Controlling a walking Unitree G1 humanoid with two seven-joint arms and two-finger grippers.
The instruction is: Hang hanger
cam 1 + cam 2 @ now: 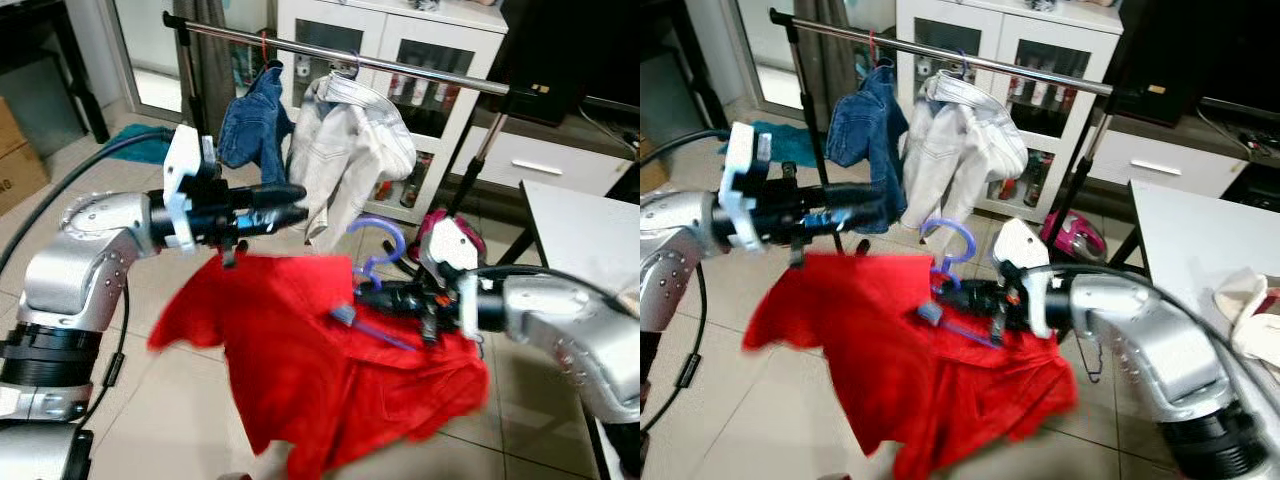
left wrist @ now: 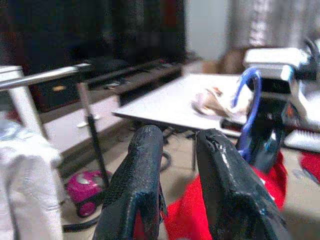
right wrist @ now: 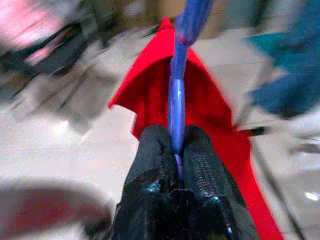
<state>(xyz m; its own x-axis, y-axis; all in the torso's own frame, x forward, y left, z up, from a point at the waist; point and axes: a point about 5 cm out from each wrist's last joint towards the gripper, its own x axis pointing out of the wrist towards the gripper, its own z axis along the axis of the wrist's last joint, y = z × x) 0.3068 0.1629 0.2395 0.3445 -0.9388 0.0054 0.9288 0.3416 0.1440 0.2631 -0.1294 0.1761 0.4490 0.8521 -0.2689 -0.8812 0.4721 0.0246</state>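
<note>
Right claw [image 3: 179, 165] clamped tight on the blue hanger [image 1: 378, 262], hook up and well below the clothes rail [image 1: 340, 58]; left claw [image 1: 262, 212] reaching forward above the upper edge of the red garment [image 1: 330, 365], fingers [image 2: 137, 180] a little apart, grip on the cloth not clear to see. Draped red garment hanging from the hanger, low over the tiled floor [image 1: 170, 390]. Best done with a steady lift of the hook over the bare stretch of rail right of the white jeans [image 1: 345, 150] and blue jeans [image 1: 255, 125], cloth kept from sliding off, release only once the hook sits on the bar.
</note>
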